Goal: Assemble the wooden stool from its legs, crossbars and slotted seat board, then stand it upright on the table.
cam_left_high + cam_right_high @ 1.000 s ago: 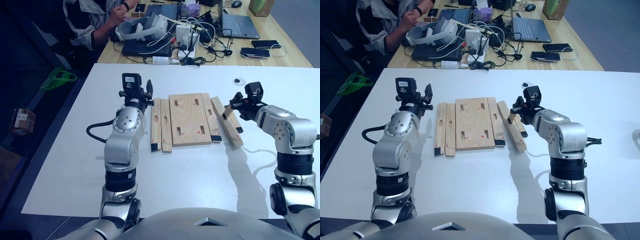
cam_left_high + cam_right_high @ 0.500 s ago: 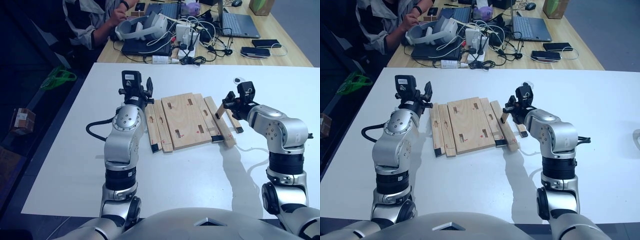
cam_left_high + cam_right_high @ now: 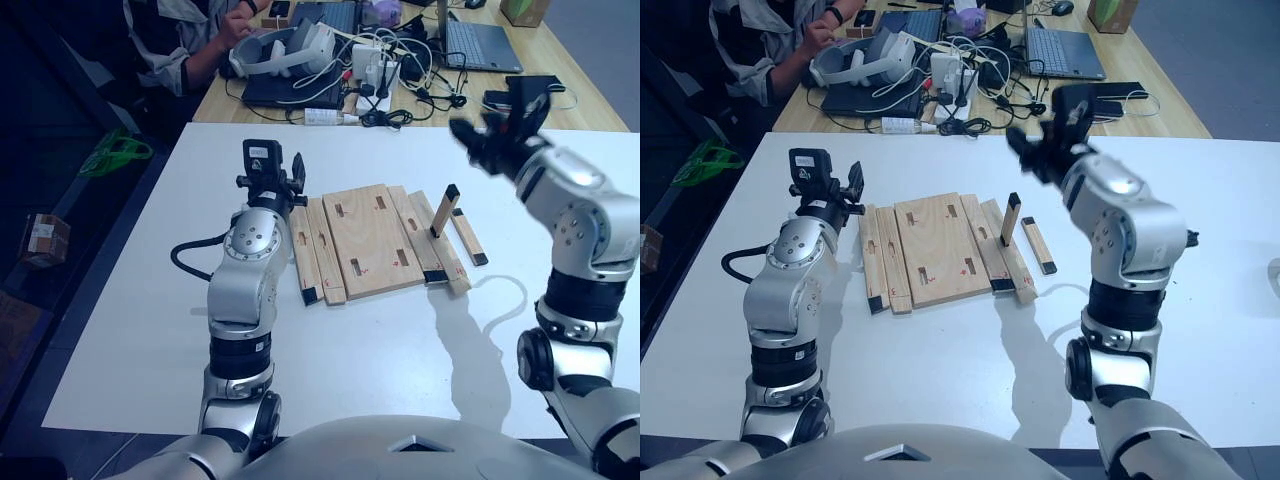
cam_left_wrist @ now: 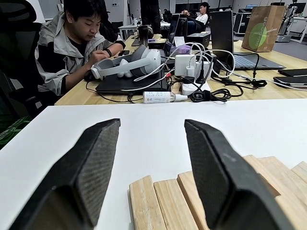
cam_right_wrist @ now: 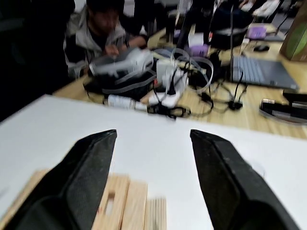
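Note:
The slotted seat board [image 3: 366,240] lies flat mid-table. Two wooden bars [image 3: 312,252] lie along its left side and two more [image 3: 430,240] along its right. A short dark-tipped peg [image 3: 443,210] stands upright on the right-hand bar, and a second short piece [image 3: 467,237] lies flat beside it. My left gripper [image 3: 278,182] is open, well above the far ends of the left bars [image 4: 163,206]. My right gripper [image 3: 1045,130] is open and empty, raised above the table behind the right bars; below it in the right wrist view is the seat board [image 5: 120,201].
Behind the white table [image 3: 330,350] stands a wooden desk with a headset [image 3: 280,50], laptops [image 3: 480,45], phones and tangled cables [image 3: 400,80]. A person sits at its left end. The near half of the white table is bare.
My right gripper has let go of the short peg, left it standing on the right-hand bar, and risen up and back. The boards had slid left and turned slightly. The left arm has stayed still.

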Available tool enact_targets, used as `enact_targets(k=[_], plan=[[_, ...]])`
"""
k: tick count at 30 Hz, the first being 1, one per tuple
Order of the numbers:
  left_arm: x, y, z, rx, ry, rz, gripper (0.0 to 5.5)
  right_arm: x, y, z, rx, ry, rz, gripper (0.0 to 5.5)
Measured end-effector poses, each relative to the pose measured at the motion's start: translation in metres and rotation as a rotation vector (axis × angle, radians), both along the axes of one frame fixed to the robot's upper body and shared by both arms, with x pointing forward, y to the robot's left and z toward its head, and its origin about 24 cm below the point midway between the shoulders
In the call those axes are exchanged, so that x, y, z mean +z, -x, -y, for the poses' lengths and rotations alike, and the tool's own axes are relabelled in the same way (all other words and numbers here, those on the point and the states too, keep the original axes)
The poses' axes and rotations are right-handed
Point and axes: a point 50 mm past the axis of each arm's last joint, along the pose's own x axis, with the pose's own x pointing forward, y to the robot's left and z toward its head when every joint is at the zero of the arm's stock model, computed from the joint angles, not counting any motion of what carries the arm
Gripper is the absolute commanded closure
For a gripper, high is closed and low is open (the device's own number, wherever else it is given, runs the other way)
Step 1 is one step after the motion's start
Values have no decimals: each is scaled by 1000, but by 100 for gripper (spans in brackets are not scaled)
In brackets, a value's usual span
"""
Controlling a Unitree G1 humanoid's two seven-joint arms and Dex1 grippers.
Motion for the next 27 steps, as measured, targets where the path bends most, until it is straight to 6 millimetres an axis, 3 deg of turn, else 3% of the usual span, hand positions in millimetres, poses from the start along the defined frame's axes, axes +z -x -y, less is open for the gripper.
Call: enact_targets(k=[2,4,8,11,13,17,20,22,24,25,27], plan=[[0,0,-1,1,-4,0,304,24,0,-3,6,-39,159,268],[2,-1,0,-3,-7,5,304,20,0,-3,-1,-67,210,268],[11,-4,-1,-34,-30,32,304,-42,11,-1,-11,-131,128,268],[16,-7,-1,-47,-39,44,304,-109,15,-5,-13,-76,-102,268],[17,-8,0,-57,-41,46,304,-132,17,-2,-32,-49,-192,268],[16,-8,0,-58,-42,43,304,-120,10,0,-38,-72,-133,268],[17,-8,-1,-58,-42,45,304,-75,10,-4,33,-163,29,268],[17,-8,-1,-58,-42,45,304,-31,10,-9,103,-234,180,268],[18,-8,0,-57,-44,48,304,-3,-1,-9,97,-275,280,268],[19,-8,0,-55,-48,50,304,1,-8,-8,79,-283,304,268],[20,-10,0,-59,-54,55,304,-14,-20,-6,38,-284,273,268]])
